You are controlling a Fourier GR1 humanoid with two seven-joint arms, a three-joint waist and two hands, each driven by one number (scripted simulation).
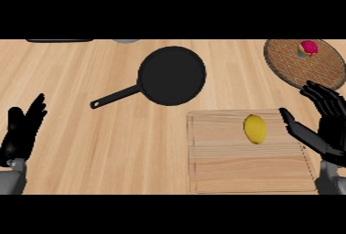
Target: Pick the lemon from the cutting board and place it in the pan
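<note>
Right hand (326, 124) spread wide, holding nothing, thumb just beside the lemon (255, 129) on the cutting board (229, 169). Pan (171, 75) beyond the lemon; left hand (21, 130) open too.

A yellow lemon (255, 129) lies on the far right part of a pale wooden cutting board (229, 169) at the near right of the counter. A black pan (171, 75) sits further back to the left, empty, its handle pointing near-left.

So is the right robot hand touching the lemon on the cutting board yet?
Apart. The head view shows bare cutting board between the lemon and the open right robot hand, whose thumb points toward the fruit.
</note>
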